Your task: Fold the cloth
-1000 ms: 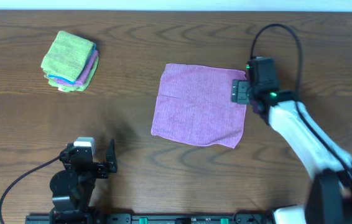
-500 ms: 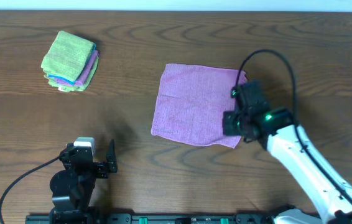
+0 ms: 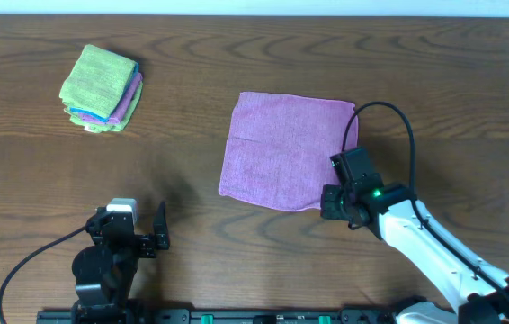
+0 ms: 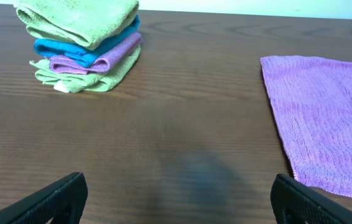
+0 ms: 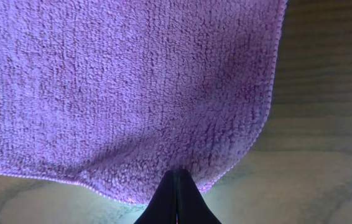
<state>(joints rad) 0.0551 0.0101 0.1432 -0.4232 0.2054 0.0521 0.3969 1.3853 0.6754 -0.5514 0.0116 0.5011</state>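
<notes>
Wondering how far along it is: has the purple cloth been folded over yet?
No, the purple cloth lies spread flat as a single square on the wooden table, with no part doubled over.

Open table (image 3: 191, 135) runs between the flat cloth (image 3: 281, 148) and the stack of folded cloths (image 3: 102, 88) (at ten o'clock), a raised obstacle.

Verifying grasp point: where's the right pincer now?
Overhead: right pincer sits at the pink cloth's near-right corner, closed on its hem, far from the folded stack at far left.
</notes>
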